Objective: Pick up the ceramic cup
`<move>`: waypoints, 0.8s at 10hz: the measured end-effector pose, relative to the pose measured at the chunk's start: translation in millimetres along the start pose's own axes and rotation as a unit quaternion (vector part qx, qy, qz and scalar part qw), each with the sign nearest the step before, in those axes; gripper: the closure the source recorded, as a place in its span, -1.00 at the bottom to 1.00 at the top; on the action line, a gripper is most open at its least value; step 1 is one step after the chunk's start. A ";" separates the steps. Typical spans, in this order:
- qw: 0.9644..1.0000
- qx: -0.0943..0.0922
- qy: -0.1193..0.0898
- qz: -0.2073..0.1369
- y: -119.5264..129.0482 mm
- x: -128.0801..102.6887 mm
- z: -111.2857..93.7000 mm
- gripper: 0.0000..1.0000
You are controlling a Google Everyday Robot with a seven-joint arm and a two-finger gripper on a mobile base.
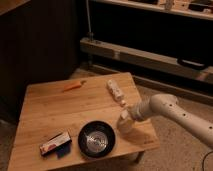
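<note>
The ceramic cup (123,125) is small, white and tapered, and it sits near the right front part of the wooden table (60,112), just right of the black bowl (97,139). My white arm reaches in from the right, and my gripper (128,116) is at the cup's upper right side, shut on it. The cup's base appears to be at table level. Where the gripper meets the cup, the two white shapes merge.
A white bottle-shaped object (116,92) lies behind the cup near the table's right edge. A carrot (74,86) lies at the back and a small box (55,144) at the front left. Dark shelving stands behind the table, and floor lies to its right.
</note>
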 end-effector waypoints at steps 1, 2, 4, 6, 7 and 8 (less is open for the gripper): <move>1.000 0.000 0.000 0.000 0.0 0.0 0.0 0.97; 1.000 0.000 0.000 0.000 0.0 0.0 0.0 0.82; 1.000 0.000 0.000 0.000 0.0 0.0 0.1 0.47; 1.000 0.000 0.000 0.000 0.0 0.1 0.1 0.44; 1.000 0.000 0.000 0.000 0.0 0.1 0.1 0.44; 1.000 0.000 0.000 0.000 0.0 0.1 0.1 0.44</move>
